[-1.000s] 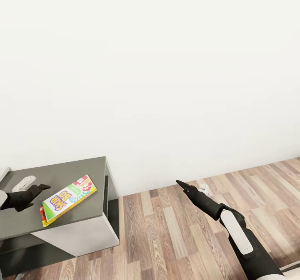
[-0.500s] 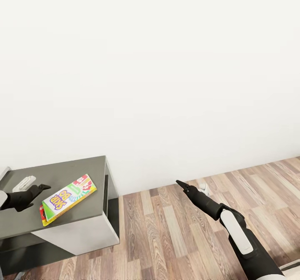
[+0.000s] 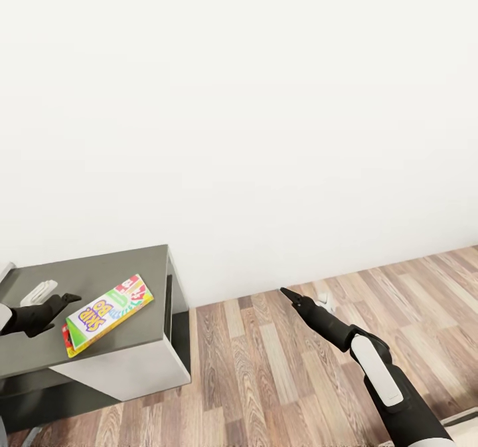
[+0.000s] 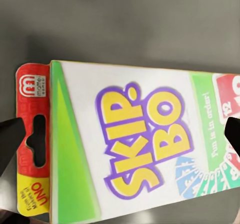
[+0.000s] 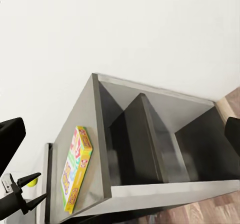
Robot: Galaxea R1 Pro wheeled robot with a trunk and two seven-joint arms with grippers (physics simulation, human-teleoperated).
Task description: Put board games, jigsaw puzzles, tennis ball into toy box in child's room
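Observation:
A green-edged Skip-Bo board game (image 3: 109, 313) lies flat on a low cabinet's dark grey top (image 3: 113, 268), at its front right. Its red and yellow hanging tab sticks out at one end. My left gripper (image 3: 65, 304) hovers just left of the box, open. In the left wrist view the cover (image 4: 135, 139) spans the gap between the wide-apart fingertips (image 4: 9, 139). My right gripper (image 3: 287, 293) hangs open over the wooden floor, well right of the cabinet. It faces the cabinet's open shelves (image 5: 150, 129) and the game (image 5: 76, 170).
A plain white wall rises behind the cabinet. Wooden floor (image 3: 265, 367) stretches to the right and front. A small pale grey piece (image 3: 38, 293) behind my left gripper's fingers is part of the gripper itself. The cabinet's front shows two dark open compartments.
The view of the room has shifted slightly, so the camera moved. Both arms keep their places in the picture, while the game shifts slightly up with the cabinet.

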